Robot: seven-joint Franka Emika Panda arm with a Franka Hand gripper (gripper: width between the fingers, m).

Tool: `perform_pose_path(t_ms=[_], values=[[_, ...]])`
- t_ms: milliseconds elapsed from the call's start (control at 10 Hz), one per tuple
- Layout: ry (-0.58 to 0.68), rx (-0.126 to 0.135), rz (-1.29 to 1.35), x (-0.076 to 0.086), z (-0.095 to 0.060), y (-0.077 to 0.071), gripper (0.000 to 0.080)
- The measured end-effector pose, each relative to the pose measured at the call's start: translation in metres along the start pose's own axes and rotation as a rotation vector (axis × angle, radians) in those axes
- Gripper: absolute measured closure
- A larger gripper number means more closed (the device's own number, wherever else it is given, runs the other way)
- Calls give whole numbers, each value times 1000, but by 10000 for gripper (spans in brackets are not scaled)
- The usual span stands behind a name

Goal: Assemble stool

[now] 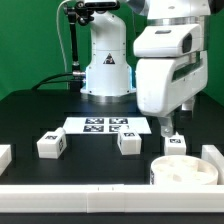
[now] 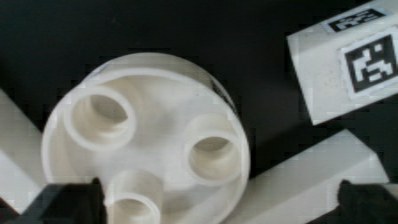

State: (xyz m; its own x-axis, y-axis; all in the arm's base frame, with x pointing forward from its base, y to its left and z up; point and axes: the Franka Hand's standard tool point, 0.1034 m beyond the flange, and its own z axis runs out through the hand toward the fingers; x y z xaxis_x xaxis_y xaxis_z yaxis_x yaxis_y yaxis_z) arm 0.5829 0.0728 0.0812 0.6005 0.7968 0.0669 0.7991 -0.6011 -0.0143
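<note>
The round white seat [image 1: 186, 171] lies at the front right of the black table. In the wrist view it [image 2: 157, 135] lies with three round sockets facing up. My gripper [image 1: 168, 128] hangs just above and behind it, open and empty. In the wrist view my gripper [image 2: 214, 203] has its dark fingertips [image 2: 64, 200] wide apart, with the seat's near rim between them and untouched. One tagged leg [image 1: 177, 144] lies right by the gripper, next to the seat, and shows in the wrist view [image 2: 352, 62]. Two more legs [image 1: 52, 145] [image 1: 128, 143] lie at the left and middle.
The marker board [image 1: 105, 126] lies flat in front of the robot base [image 1: 108, 70]. Plain white bars border the table at the front [image 1: 90, 196], left [image 1: 5, 155] and right [image 1: 211, 155]. A bar [image 2: 324, 160] runs close beside the seat.
</note>
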Motion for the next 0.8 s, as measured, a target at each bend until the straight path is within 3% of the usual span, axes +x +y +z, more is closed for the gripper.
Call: perform_pose_path(t_ms=[100, 400, 800], values=[[9, -19, 150, -11, 3, 0, 151], [49, -26, 504, -22, 14, -9, 151], [65, 12, 850, -18, 15, -14, 151]])
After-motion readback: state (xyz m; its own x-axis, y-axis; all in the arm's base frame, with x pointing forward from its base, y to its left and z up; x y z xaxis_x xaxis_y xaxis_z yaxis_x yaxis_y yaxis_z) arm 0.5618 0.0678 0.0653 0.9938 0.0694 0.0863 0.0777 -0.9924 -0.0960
